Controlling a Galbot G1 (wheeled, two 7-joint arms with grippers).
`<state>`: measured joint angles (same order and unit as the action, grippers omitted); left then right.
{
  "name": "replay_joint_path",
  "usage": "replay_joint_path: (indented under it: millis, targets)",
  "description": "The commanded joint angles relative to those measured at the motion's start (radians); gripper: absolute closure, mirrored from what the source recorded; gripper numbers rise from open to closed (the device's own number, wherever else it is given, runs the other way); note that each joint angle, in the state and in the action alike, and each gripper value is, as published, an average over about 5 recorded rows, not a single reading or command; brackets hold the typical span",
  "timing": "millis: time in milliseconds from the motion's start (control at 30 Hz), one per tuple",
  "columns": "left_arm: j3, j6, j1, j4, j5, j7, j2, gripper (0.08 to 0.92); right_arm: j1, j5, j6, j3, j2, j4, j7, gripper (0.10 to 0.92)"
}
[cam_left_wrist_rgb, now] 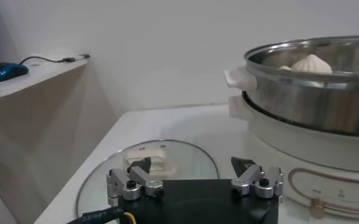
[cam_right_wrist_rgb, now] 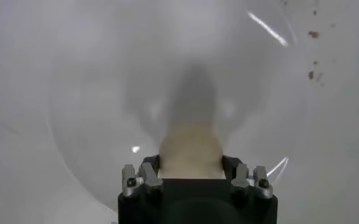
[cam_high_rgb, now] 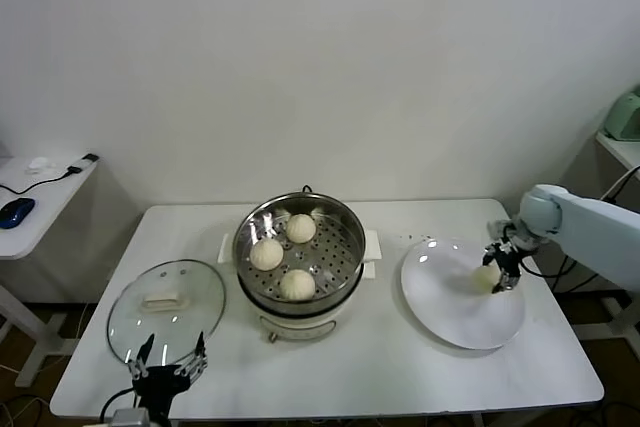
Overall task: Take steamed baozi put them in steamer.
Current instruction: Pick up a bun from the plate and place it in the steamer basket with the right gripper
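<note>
Three cream-white baozi (cam_high_rgb: 301, 228) lie on the perforated tray inside the steel steamer (cam_high_rgb: 243, 237) at the table's middle. One more baozi (cam_high_rgb: 484, 277) sits on the white plate (cam_high_rgb: 450, 317) to the right. My right gripper (cam_high_rgb: 497, 272) reaches down over that plate and is shut on this baozi. In the right wrist view the baozi (cam_right_wrist_rgb: 191, 149) fills the gap of the right gripper (cam_right_wrist_rgb: 191, 163), with both fingers against its sides. My left gripper (cam_high_rgb: 170, 367) waits open near the table's front left edge, over the glass lid.
A round glass lid (cam_high_rgb: 165, 307) with a white handle lies flat left of the steamer, just beyond my left gripper (cam_left_wrist_rgb: 192, 163). A side desk with a blue mouse (cam_high_rgb: 15, 212) stands at far left. The plate (cam_right_wrist_rgb: 94, 91) lies close to the table's right edge.
</note>
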<state>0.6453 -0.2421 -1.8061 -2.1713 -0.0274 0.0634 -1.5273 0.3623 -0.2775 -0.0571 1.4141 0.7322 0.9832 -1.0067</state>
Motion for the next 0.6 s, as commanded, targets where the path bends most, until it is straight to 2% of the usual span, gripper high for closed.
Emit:
replay_joint_path:
  millis: [33, 200, 333, 467, 600]
  targets:
    - [-0.001, -0.003, 0.003, -0.005, -0.005, 0.001, 0.008, 0.177, 0.481, -0.37, -0.082, 0.305, 0.029, 0.251, -0.021, 0.355]
    - [-0.008, -0.008, 0.01, -0.014, -0.008, 0.0, 0.013, 0.177, 0.736, -0.637, -0.162, 0.402, 0.133, 0.433, -0.006, 0.355]
    - [-0.017, -0.011, 0.013, -0.025, -0.01, -0.002, 0.013, 0.177, 0.79, -0.751, -0.215, 0.368, 0.236, 0.52, 0.046, 0.355]
    - [-0.021, -0.012, 0.009, -0.034, -0.009, -0.003, 0.013, 0.177, 0.749, -0.805, -0.26, 0.32, 0.347, 0.554, 0.116, 0.355]
    - [-0.021, -0.009, -0.001, -0.043, -0.009, -0.002, 0.014, 0.177, 0.661, -0.798, -0.286, 0.311, 0.452, 0.546, 0.174, 0.355]
